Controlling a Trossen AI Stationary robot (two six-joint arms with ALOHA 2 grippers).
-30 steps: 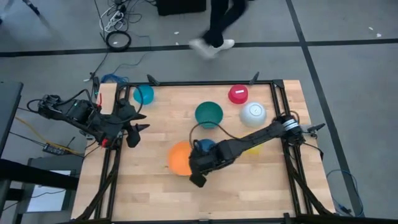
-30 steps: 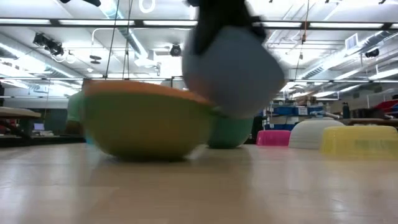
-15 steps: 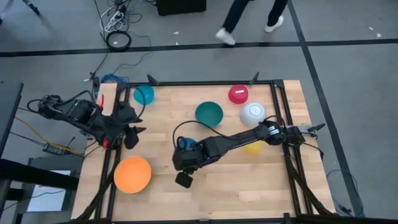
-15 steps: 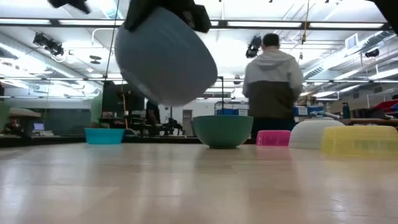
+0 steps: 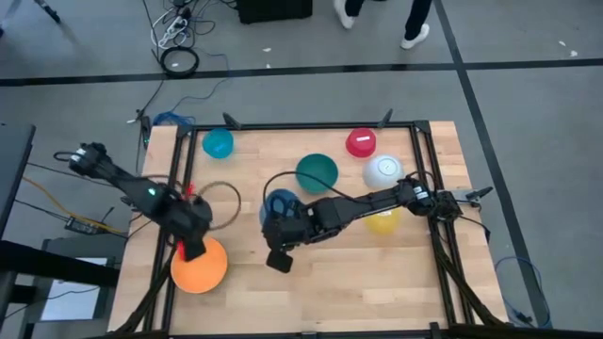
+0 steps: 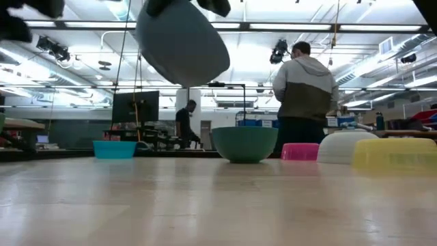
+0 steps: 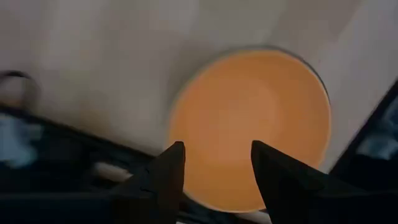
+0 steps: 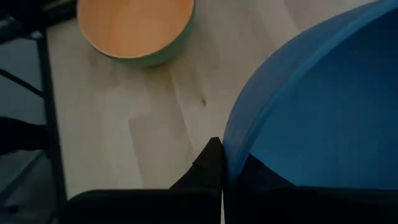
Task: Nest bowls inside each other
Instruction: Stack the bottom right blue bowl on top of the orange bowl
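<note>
My right gripper (image 5: 279, 215) is clamped tight on the rim of the blue bowl (image 5: 280, 203), which I hold in the air above the middle of the table (image 5: 330, 282). The bowl hangs tilted, its mouth turned partly sideways instead of straight up; from table level its pale underside (image 6: 182, 42) shows high overhead. Being round, it has no long axis to speak of.

My left gripper (image 5: 191, 247) hovers over the orange bowl (image 5: 199, 265), fingers (image 7: 166, 174) part open with nothing between them. That bowl sits upright, mouth up, at the table's near left corner beside the frame rail.

The green bowl (image 5: 317, 172) stands mouth up behind the blue one. The red (image 5: 361, 142), white (image 5: 382, 171) and yellow (image 5: 382, 222) bowls lie on the right, the teal bowl (image 5: 218, 143) far left.
</note>
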